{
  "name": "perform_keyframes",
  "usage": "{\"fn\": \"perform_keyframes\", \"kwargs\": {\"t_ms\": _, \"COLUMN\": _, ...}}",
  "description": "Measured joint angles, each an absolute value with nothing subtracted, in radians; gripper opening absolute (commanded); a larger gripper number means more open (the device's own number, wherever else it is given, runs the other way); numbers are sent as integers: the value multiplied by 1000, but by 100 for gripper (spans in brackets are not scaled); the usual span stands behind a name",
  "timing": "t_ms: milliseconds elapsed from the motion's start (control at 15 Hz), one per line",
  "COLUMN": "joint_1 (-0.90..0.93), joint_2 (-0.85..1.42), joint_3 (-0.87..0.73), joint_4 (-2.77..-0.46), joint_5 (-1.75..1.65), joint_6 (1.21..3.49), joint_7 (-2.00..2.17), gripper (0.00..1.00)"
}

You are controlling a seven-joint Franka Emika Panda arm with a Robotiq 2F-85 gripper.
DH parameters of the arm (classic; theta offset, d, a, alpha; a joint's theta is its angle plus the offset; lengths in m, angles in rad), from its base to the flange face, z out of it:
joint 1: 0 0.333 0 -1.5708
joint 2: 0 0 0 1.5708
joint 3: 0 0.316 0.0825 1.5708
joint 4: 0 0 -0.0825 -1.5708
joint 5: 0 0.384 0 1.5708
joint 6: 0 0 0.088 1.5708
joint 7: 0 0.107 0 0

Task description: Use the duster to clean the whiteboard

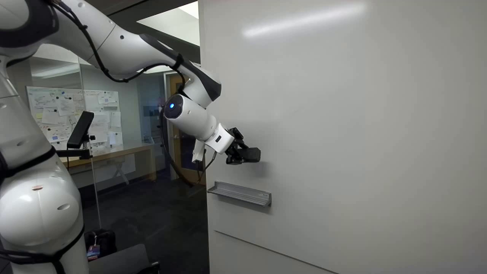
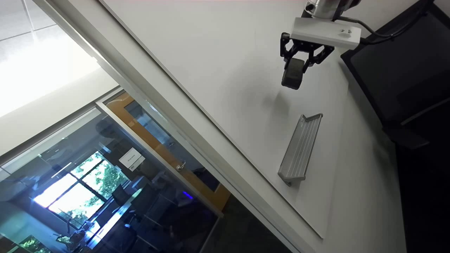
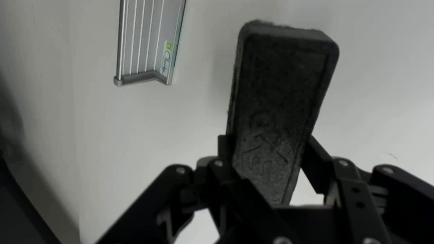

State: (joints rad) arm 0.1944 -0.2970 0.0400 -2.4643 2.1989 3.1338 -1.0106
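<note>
Glossy white surface fills the right side of an exterior view: the whiteboard [image 1: 361, 125], with a streak of reflected light [image 1: 304, 20] across its upper part. Nearest that camera, at the left, stands the robot arm [image 1: 125, 49], its rounded white links trailed by a black cable [image 1: 121, 80], with a small blue light [image 1: 172, 105] glowing near the wrist. At its end the pincer [image 3: 269, 154] is clenched on the duster [image 3: 281, 84], a dark rectangular block gripped by its long sides, much of its length jutting out past the fingers [image 3: 224, 147]. In the wrist view the block leans a little to the right, and the marks pressed into its face are hard to read. In both exterior views the duster is in front of the whiteboard and above the grey ledge [image 1: 241, 195] fixed there; its shadow [image 2: 277, 102] falls on the white surface, apart from it. On the ledge is a label [image 3: 166, 59] in green and white. A short, thin brownish mark [image 3: 392, 156] shows on the board, right of the pincer in the wrist view. Beyond the panel's edge come dark floor [image 1: 175, 220], a wooden tabletop [image 1: 118, 151], papers [image 1: 66, 106] on the wall behind it, a wooden door [image 2: 167, 154] and, farther off, a bright window [image 2: 81, 186] with greenery outside.
</note>
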Motion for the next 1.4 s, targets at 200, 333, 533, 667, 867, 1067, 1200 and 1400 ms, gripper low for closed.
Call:
{"fn": "perform_keyframes", "kwargs": {"t_ms": 200, "joint_1": 185, "joint_2": -296, "joint_3": 54, "joint_4": -2469, "joint_5": 2282, "joint_6": 3127, "joint_7": -1017, "gripper": 29}}
{"fn": "perform_keyframes", "kwargs": {"t_ms": 333, "joint_1": 166, "joint_2": -295, "joint_3": 69, "joint_4": -2471, "joint_5": 2342, "joint_6": 3111, "joint_7": -1033, "gripper": 29}}
{"fn": "perform_keyframes", "kwargs": {"t_ms": 533, "joint_1": 142, "joint_2": -284, "joint_3": 92, "joint_4": -2481, "joint_5": 2418, "joint_6": 3057, "joint_7": -1074, "gripper": 29}}
{"fn": "perform_keyframes", "kwargs": {"t_ms": 667, "joint_1": 135, "joint_2": -263, "joint_3": 105, "joint_4": -2487, "joint_5": 2455, "joint_6": 3013, "joint_7": -1108, "gripper": 29}}
{"fn": "perform_keyframes", "kwargs": {"t_ms": 867, "joint_1": 135, "joint_2": -220, "joint_3": 121, "joint_4": -2488, "joint_5": 2490, "joint_6": 2967, "joint_7": -1153, "gripper": 29}}
{"fn": "perform_keyframes", "kwargs": {"t_ms": 1067, "joint_1": 135, "joint_2": -187, "joint_3": 133, "joint_4": -2488, "joint_5": 2515, "joint_6": 2959, "joint_7": -1200, "gripper": 29}}
{"fn": "perform_keyframes", "kwargs": {"t_ms": 1200, "joint_1": 134, "joint_2": -174, "joint_3": 141, "joint_4": -2486, "joint_5": 2538, "joint_6": 2960, "joint_7": -1243, "gripper": 29}}
{"fn": "perform_keyframes", "kwargs": {"t_ms": 1400, "joint_1": 134, "joint_2": -149, "joint_3": 153, "joint_4": -2479, "joint_5": 2549, "joint_6": 2960, "joint_7": -1276, "gripper": 29}}
